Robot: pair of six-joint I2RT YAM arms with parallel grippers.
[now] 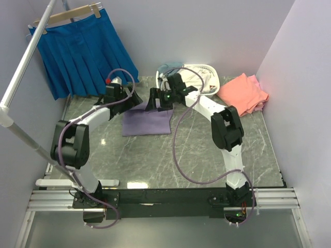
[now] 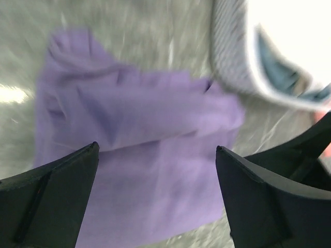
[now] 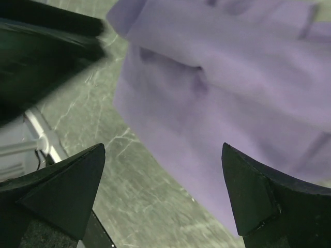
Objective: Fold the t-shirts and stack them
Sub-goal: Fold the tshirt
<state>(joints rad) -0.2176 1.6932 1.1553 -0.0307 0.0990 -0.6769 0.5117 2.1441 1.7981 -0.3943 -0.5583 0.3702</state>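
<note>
The left gripper (image 2: 156, 150) and right gripper (image 3: 163, 147) both hang wide open, empty, just above the purple tee (image 1: 147, 124). It lies folded on the table (image 1: 207, 155).

A folded t-shirt (image 1: 147, 124) lies flat on the worktop (image 1: 155, 160), towards the far middle. The left gripper (image 1: 129, 98) hangs over the shirt's far left corner and the right gripper (image 1: 156, 101) over its far right edge, side by side. Behind the shirt and to its right stands a basket (image 1: 209, 77), seemingly with more cloth in it. Right of the basket, by the right wall, lies a pile of t-shirts (image 1: 243, 93). A skirt (image 1: 83, 51) hangs at the far left.
</note>
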